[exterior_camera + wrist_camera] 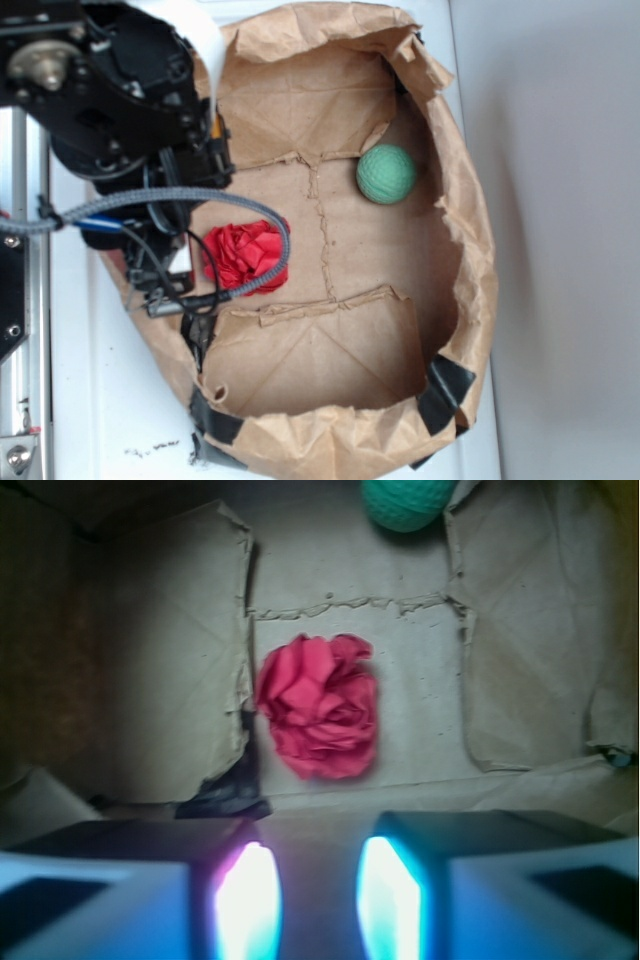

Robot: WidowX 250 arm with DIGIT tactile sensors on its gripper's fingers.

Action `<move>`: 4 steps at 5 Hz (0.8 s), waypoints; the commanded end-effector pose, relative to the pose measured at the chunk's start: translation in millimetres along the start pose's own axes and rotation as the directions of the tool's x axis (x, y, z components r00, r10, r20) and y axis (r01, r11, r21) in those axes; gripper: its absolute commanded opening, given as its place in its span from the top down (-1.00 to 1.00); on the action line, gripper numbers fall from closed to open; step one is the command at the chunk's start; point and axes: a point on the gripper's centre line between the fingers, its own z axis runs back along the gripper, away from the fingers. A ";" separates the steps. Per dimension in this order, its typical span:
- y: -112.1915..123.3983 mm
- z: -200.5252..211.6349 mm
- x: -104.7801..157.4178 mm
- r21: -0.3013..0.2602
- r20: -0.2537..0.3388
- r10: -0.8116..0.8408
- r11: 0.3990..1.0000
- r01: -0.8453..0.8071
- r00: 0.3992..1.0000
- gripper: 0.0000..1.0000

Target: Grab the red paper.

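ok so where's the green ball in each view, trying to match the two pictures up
Exterior view: the green ball sits right of centre in the upper half, on the floor of the brown paper bag.
Wrist view: the green ball is cut off by the top edge, right of centre.
Shared landmark: the red paper, on the bag floor well apart from the ball.

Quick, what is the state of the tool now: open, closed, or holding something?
Tool: open, holding nothing; the red paper lies ahead of it, untouched.
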 end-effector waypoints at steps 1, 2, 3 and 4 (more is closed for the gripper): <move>4.3 13.7 -11.6 0.018 0.058 -0.029 0.999 0.028 0.998 -1.00; -4.6 1.3 -9.1 0.043 0.016 -0.053 0.998 0.052 0.998 -1.00; -8.8 -10.8 -2.2 0.046 -0.034 -0.057 0.997 0.058 0.998 -1.00; -8.8 -10.8 -2.2 0.046 -0.034 -0.057 0.997 0.058 0.998 -1.00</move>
